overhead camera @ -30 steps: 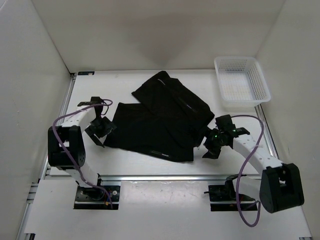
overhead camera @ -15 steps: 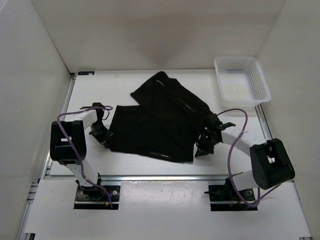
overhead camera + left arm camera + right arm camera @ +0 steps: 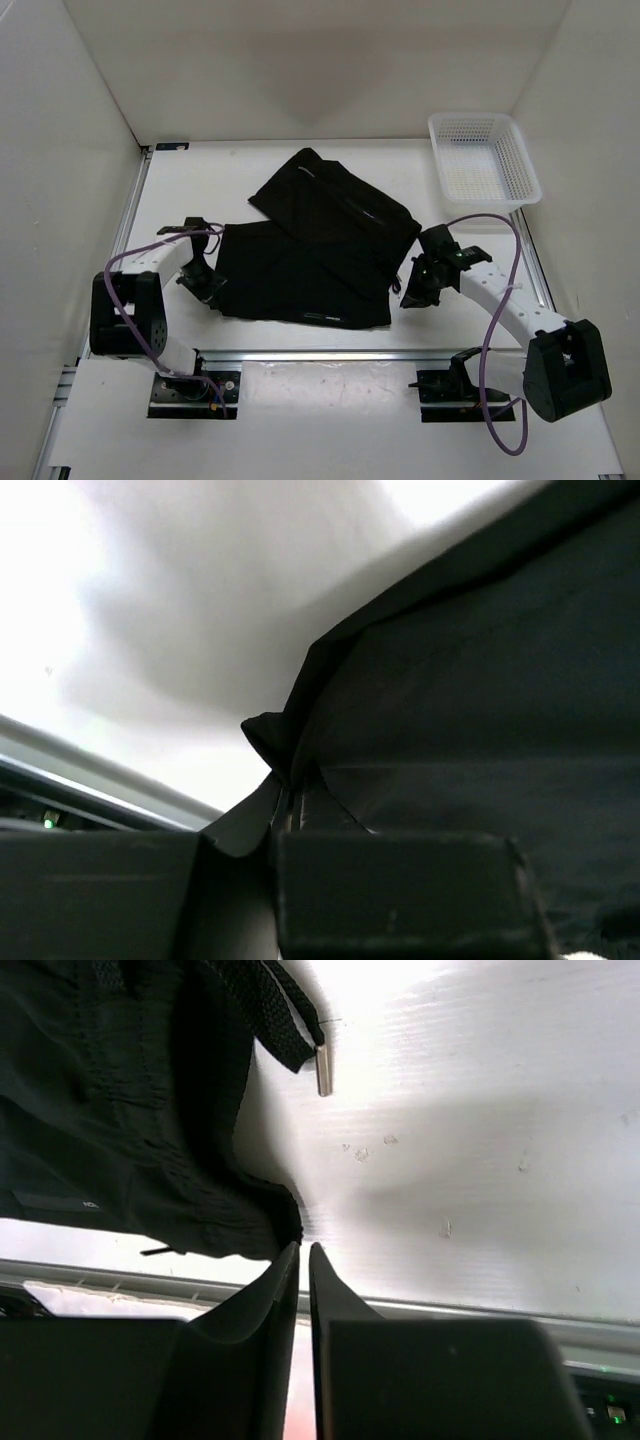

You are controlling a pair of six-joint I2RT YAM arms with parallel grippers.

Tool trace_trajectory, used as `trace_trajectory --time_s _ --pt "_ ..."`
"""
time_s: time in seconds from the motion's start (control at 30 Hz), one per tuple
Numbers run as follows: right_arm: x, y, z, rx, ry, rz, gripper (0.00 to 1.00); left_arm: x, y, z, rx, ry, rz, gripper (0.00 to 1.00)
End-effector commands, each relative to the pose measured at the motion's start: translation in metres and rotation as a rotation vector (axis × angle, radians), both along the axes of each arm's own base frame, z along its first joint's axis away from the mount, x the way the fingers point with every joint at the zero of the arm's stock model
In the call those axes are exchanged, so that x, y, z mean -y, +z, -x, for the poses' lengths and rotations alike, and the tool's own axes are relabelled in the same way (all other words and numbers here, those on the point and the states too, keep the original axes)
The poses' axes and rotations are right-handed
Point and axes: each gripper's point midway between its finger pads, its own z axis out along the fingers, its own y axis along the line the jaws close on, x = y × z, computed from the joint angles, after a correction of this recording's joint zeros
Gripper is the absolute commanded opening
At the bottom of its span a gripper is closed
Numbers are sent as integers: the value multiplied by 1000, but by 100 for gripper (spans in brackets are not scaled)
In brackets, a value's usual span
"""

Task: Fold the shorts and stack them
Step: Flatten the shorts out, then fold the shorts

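Note:
The black shorts (image 3: 320, 240) lie spread in the middle of the white table. My left gripper (image 3: 205, 283) sits at their left edge. In the left wrist view it (image 3: 290, 798) is shut on a bunched corner of the shorts (image 3: 480, 680). My right gripper (image 3: 408, 297) is at the shorts' lower right corner. In the right wrist view its jaws (image 3: 303, 1252) stand almost together with a hairline gap and nothing in it. The hem of the shorts (image 3: 130, 1110) just touches the left fingertip. A drawstring (image 3: 285, 1030) with a metal tip lies on the table beyond.
A white mesh basket (image 3: 485, 165) stands at the back right corner. An aluminium rail (image 3: 330, 353) runs along the near table edge, just in front of both grippers. White walls close in the left, back and right sides.
Both grippers went from open to shut. The left one closed on the shorts' left edge. The shorts' upper part has slid slightly left, and the right arm has swung outward.

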Motion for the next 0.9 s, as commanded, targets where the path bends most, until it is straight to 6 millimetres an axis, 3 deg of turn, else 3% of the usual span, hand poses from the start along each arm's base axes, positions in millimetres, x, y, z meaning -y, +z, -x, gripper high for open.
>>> trace_trajectory --time_s 0.0,0.1,0.23,0.3,0.37,0.4,0.43,0.53,0.57,0.6,0.63,0.67,0.87 --pt "1 24 -13 52 -16 5 14 3 20 7 30 14 1 10" --pt "0 40 -28 110 -20 15 14 -2 39 14 68 24 -30 10" --pt "-2 50 -45 139 -20 29 16 -9 54 7 132 34 -68 10" --pt "-7 50 -46 123 -12 14 19 -9 57 0 143 35 -68 10" --pt "-10 48 -44 108 -18 -8 28 -9 58 -1 129 25 -69 10" --pt "-10 45 -41 89 -33 -22 35 -9 60 -4 137 25 -68 10" --pt "-17 47 -36 72 -31 -70 51 -9 60 -4 138 25 -68 10" --pt "-31 39 -13 -2 -88 -193 68 -9 60 -4 137 16 -68 10" --pt "-39 44 -2 -19 -92 -268 74 -9 58 -4 139 16 -68 10" --pt "-44 44 0 -36 -142 -316 74 -9 58 -4 139 16 -68 10" --pt "-42 30 15 -81 -166 -330 74 -10 58 -3 138 6 -68 10" --pt "-43 33 19 -65 -179 -361 74 -10 58 -3 138 5 -68 10" --pt "-49 19 33 -116 -256 -441 76 -8 57 -6 159 -5 -59 10"
